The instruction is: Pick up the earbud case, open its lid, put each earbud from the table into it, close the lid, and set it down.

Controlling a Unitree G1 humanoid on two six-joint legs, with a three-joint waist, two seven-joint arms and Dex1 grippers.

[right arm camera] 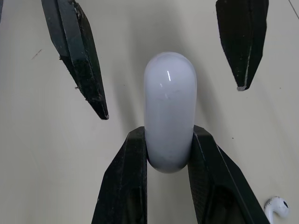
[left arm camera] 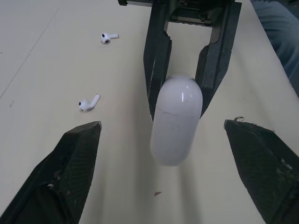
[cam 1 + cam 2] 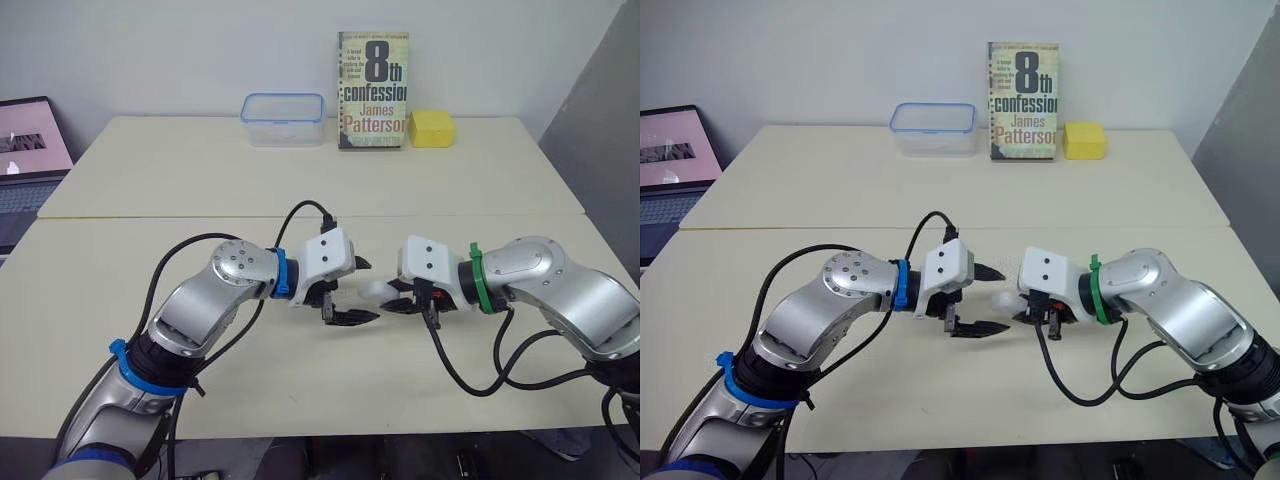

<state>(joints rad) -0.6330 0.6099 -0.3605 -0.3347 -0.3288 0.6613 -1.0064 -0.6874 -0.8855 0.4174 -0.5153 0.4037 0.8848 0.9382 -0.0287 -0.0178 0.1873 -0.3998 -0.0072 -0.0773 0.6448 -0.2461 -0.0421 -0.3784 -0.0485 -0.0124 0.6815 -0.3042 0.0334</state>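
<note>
Right gripper (image 1: 169,134) is clamped on one end of the glossy white pill-shaped earbud case (image 1: 169,98). Left gripper (image 3: 356,290) gapes wide around its free end. Pickup looks done; lid unopened, one small white stemmed earbud (image 2: 88,102) and its twin (image 2: 109,37) wait on the cream table (image 2: 42,65) beside the grippers

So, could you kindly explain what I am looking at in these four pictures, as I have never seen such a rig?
This is a two-armed humanoid robot at a table. Two pictures come from its head camera, looking down over both arms; the other two come from a camera on each wrist. The right jaws are shut on a white earbud case, lid closed; the left jaws stand open, facing it. One earbud and a second earbud lie loose on the table. Behind stand a book, a clear container and a yellow block.
</note>
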